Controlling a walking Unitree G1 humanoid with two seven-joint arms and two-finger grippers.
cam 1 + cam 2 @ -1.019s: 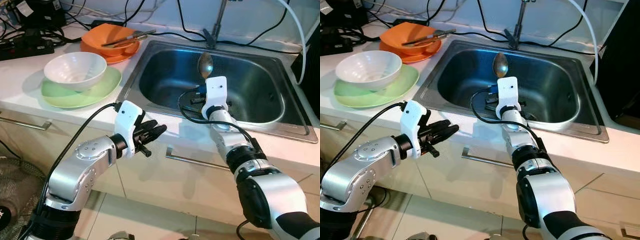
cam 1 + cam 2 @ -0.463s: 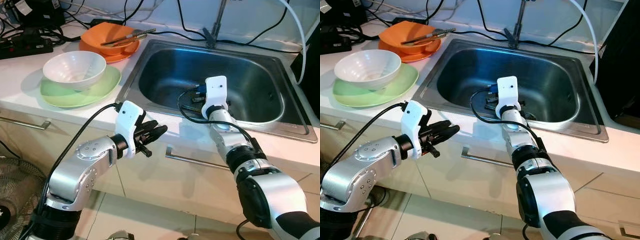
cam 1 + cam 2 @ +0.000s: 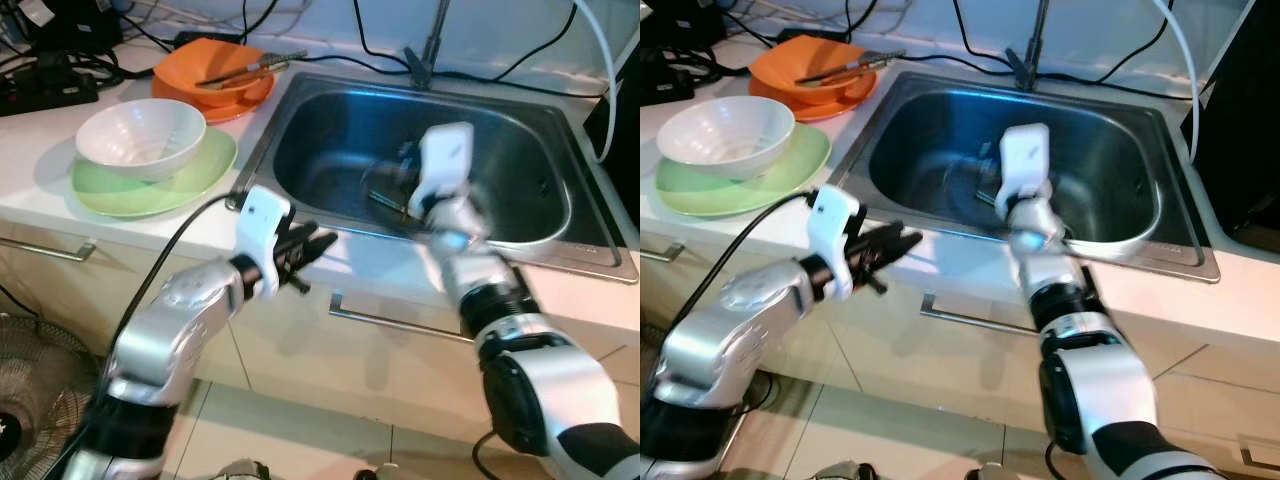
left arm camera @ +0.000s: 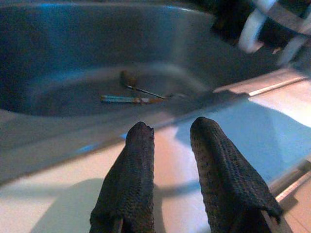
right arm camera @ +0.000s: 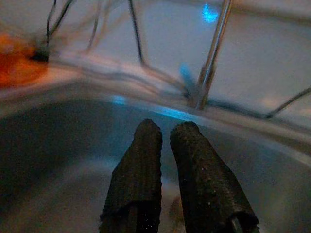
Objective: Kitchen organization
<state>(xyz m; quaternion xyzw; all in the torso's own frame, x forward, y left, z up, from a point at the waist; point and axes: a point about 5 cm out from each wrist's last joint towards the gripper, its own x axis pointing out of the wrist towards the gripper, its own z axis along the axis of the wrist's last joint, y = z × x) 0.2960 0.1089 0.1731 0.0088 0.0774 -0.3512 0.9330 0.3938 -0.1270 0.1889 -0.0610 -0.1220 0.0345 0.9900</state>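
Fingers (image 5: 137, 184) of the right gripper (image 5: 163, 131) nearly pinched together, empty, above the sink (image 3: 520, 225), left gripper (image 4: 167, 128) slightly parted at the rim, cutlery (image 4: 133, 94) beyond its tips — thin, slick, light steel, best pinched mid-handle.

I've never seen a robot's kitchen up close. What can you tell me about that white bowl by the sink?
The white bowl is round and deep, smooth and glossy like glazed ceramic, and looks empty inside. It stands upright on a pale green plate, whose rim shows in front and to the right of it. Both sit on the white countertop to the left of the steel sink, in front of an orange bowl. Nothing but the plate touches it.
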